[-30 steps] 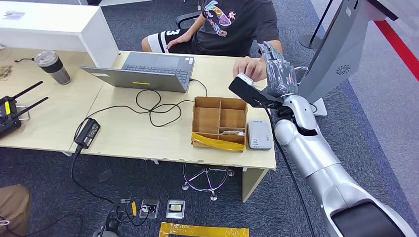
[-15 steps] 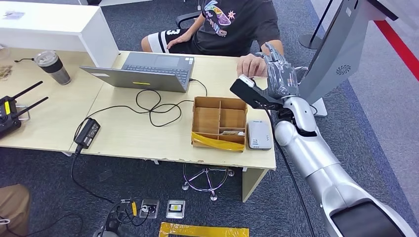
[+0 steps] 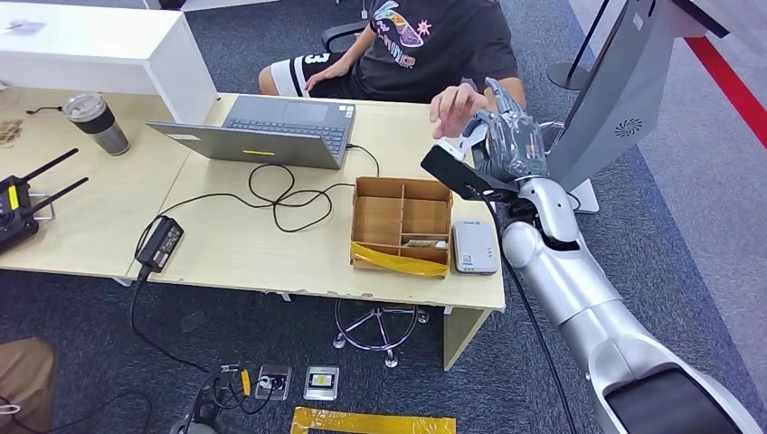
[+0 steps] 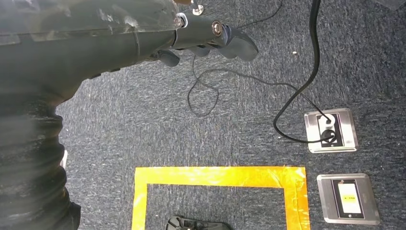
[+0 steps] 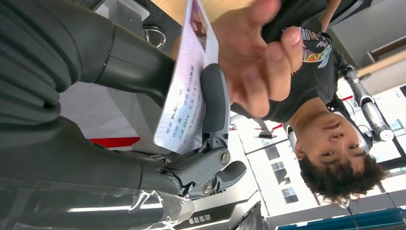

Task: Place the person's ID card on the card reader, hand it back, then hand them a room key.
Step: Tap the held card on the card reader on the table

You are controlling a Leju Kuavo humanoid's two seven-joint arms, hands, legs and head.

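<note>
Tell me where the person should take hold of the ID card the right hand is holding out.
Take the free end of the ID card, the part sticking out past the right hand toward the person's hand. The robot's thumb and fingers clamp the other end, so a pinch across the flat faces at the free edge looks safest.

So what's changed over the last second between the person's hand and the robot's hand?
The person's hand has let go of the ID card and now hovers just beside the right hand. That hand has shifted slightly and holds the ID card between thumb and finger. The card reader, box and laptop stayed put.
</note>
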